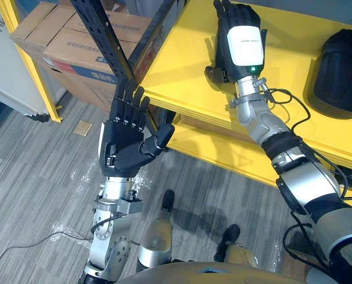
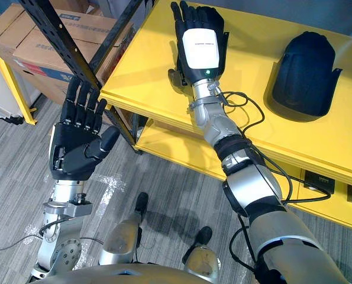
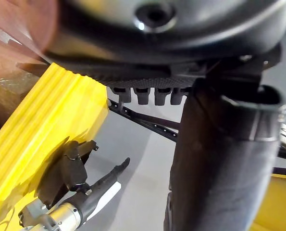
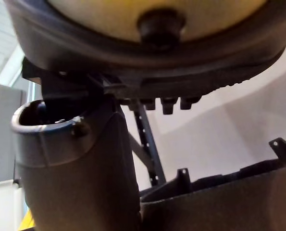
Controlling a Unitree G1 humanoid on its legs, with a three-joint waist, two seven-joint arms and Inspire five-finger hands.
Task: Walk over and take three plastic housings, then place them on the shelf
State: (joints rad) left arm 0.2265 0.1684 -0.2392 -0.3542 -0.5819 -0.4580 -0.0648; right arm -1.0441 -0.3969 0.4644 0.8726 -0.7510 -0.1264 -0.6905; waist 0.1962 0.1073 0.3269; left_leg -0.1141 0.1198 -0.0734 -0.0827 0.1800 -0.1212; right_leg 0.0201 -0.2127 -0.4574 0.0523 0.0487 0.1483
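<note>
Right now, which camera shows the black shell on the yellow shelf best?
The right eye view: the whole black housing lies clear on the yellow shelf. The left eye view cuts it at its edge; wrist views: cannot tell.

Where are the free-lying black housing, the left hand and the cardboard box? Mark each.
black housing (image 2: 306, 68), right eye view, its domed top.
left hand (image 1: 124, 151), left eye view, its palm.
cardboard box (image 1: 57, 34), left eye view, its top face.

The right hand lies over a dark plastic housing, so only its edge shows by the wrist and its shape is unclear. In the left eye view, the second housing runs off the right side.
</note>
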